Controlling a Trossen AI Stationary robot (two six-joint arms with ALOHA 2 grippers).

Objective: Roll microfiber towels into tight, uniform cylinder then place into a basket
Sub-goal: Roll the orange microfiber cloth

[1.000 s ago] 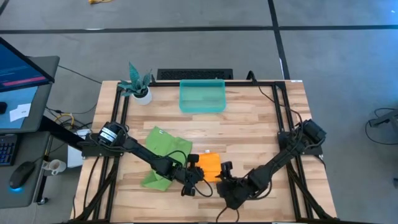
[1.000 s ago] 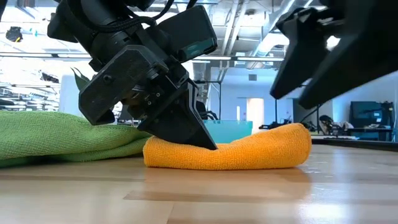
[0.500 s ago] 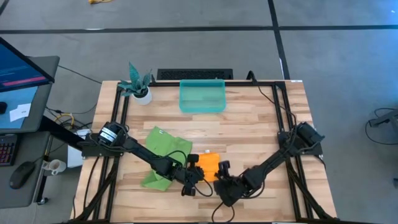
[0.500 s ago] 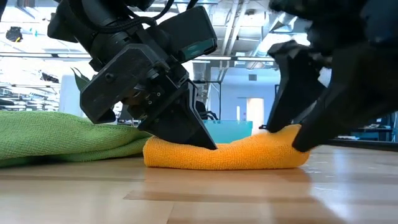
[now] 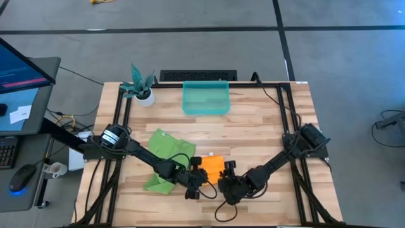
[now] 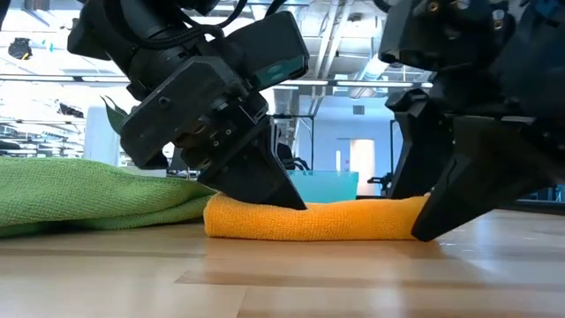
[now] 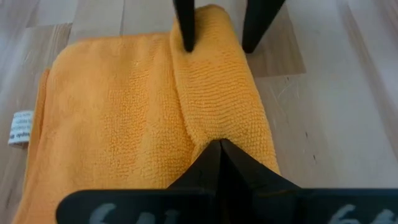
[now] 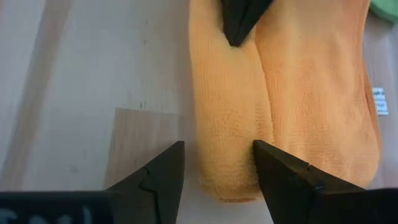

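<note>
The orange-yellow towel [image 5: 213,165] lies flat on the table, its near edge turned over into a low roll [image 6: 353,221]. My left gripper [image 5: 201,173] is shut, with its tips on the roll's left end. At the roll's right end, my right gripper [image 5: 226,171] is open and its fingers stand on either side of the roll [image 8: 227,155]. The lime green towel [image 5: 166,152] lies crumpled to the left, under the left arm. The teal basket [image 5: 205,98] stands at the table's far edge. My left gripper presses its shut fingertips [image 7: 217,149] down on the roll's left end, at the crease where the turned-over edge meets the flat cloth [image 7: 198,134]. It comes slanting down from the table's left. The towel stays on the table. My right gripper has one fingertip [image 7: 186,43] on the cloth at the crease [image 7: 180,59] behind the roll's right end. The other fingertip [image 7: 252,43] stands by the roll's near side, at the table. The fingers slant down from the table's right and lie across the roll, which rests on the table.
A small white pot with a teal plant [image 5: 140,85] stands at the far left corner. Black frame rails [image 5: 120,120] run along the table's left and right sides. Bare wood [image 5: 253,133] lies between the towels and the basket.
My right gripper has come down and toward the table's left onto the orange towel's right end, and its fingers now stand on either side of the roll. That end, humped up before, is pressed lower.
</note>
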